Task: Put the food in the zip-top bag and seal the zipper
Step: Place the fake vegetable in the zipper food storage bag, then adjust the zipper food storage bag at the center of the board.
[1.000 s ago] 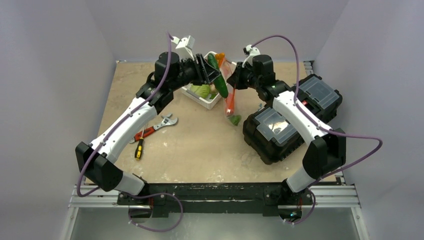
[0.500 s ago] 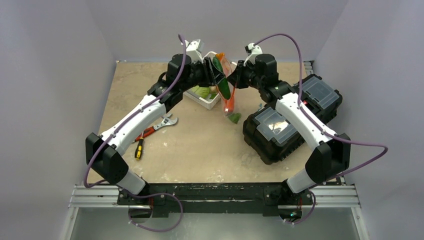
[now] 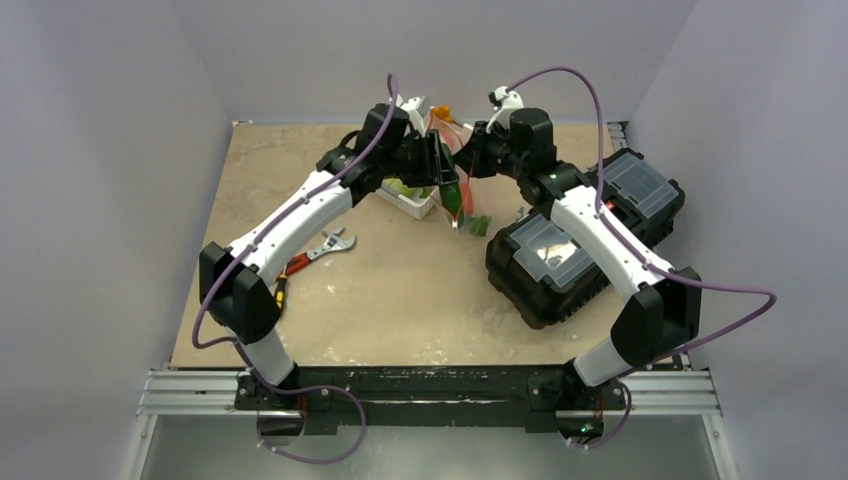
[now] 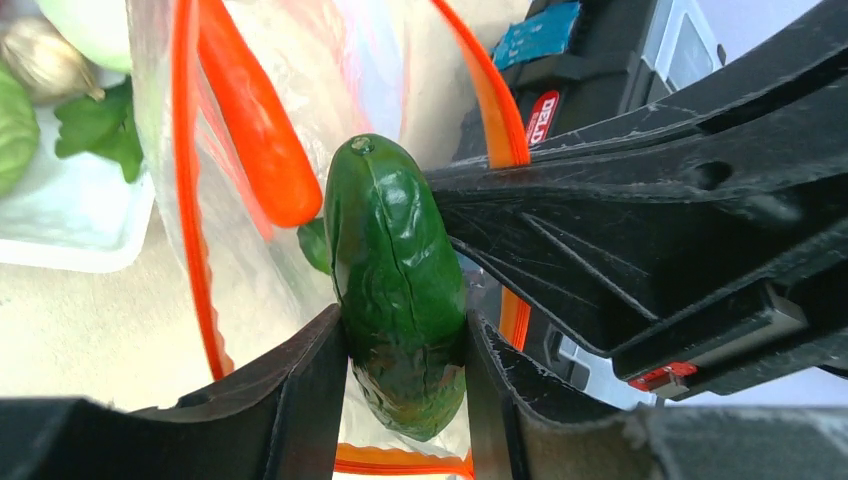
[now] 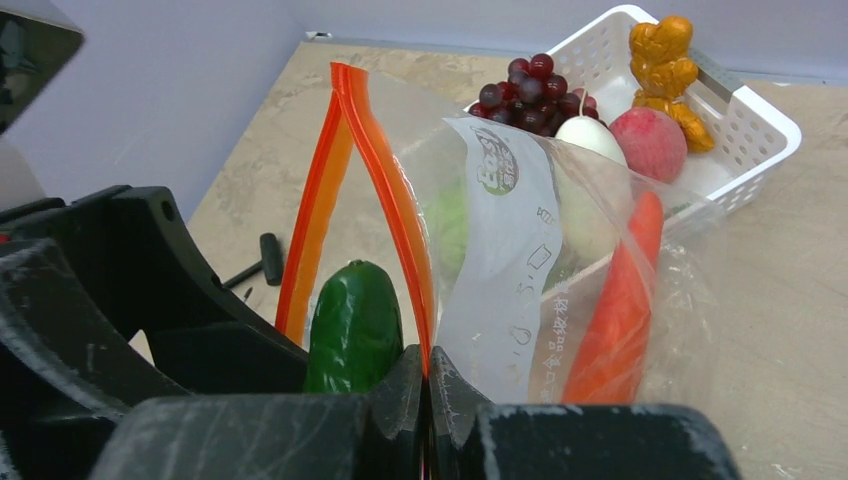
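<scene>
My left gripper [image 4: 405, 350] is shut on the dark green cucumber [image 4: 395, 270], which pokes into the open mouth of the zip-top bag [image 5: 520, 250]. The cucumber also shows in the right wrist view [image 5: 352, 325] between the two red-orange zipper strips [image 5: 385, 190]. My right gripper [image 5: 427, 375] is shut on one zipper strip and holds the bag up. An orange carrot [image 5: 618, 300] lies inside the bag. In the top view both grippers meet at the bag [image 3: 455, 170] beside the basket. Red grapes [image 5: 530, 85], a white oval piece [image 5: 590, 135] and a peach [image 5: 650, 140] sit in the basket.
The white slotted basket [image 5: 745, 120] stands behind the bag, with a light green cabbage [image 4: 15, 130] in it. Two black cases [image 3: 560, 260] stand at the right. A wrench [image 3: 330, 243] and screwdrivers [image 3: 280, 290] lie at the left.
My left arm has moved down and lowered the cucumber into the bag's mouth. The right gripper has kept its hold on the bag.
</scene>
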### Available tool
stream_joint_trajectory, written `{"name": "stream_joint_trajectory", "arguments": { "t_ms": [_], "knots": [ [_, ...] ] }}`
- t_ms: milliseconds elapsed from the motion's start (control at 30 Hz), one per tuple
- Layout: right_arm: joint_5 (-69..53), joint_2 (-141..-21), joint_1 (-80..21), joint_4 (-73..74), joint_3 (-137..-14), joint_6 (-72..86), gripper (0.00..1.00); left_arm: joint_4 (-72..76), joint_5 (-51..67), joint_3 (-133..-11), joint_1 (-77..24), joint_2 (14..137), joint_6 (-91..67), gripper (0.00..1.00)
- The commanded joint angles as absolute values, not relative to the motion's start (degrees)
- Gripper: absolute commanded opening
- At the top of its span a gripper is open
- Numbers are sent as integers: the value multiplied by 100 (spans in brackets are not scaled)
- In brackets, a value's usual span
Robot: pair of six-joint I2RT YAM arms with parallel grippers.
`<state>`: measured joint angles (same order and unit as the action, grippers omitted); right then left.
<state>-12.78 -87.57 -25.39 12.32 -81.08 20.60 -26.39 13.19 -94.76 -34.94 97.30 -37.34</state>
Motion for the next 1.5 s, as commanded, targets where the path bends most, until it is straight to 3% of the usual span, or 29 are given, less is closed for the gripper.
{"name": "stream_joint_trajectory", "arguments": {
  "t_ms": [0, 267, 400, 767, 1033, 1200, 1333, 1467],
  "knots": [
    [-1316, -8499, -2562, 972, -8152, 1979, 0, -3223, 1687, -10070, -3512, 9932, -4105, 37],
    [-1321, -8508, -2566, 968, -8133, 1973, 0, -3615, 1520, -10403, -3511, 10018, -4121, 66],
    [-1318, -8540, -2565, 976, -8148, 1974, 0, -3613, 1517, -10407, -3513, 9827, -4008, 75],
    [-1301, -8624, -2563, 1006, -8169, 1965, 0, -3851, 1304, -10107, -3295, 9004, -3506, 74],
    [-1366, -8701, -2566, 1046, -8238, 1967, 0, -3018, 2257, -9432, -3219, 8711, -3635, 51],
    [-1287, -8702, -2566, 1059, -8241, 2005, 0, -2814, 1816, -9042, -3283, 8620, -3825, 60],
    [-1254, -8709, -2566, 1068, -8244, 2018, 0, -2856, 916, -8811, -3349, 8562, -3771, 57],
    [-1306, -8719, -2562, 1074, -8261, 2070, 0, -2864, 985, -8971, -3354, 8868, -3707, 60]
  ]
}}
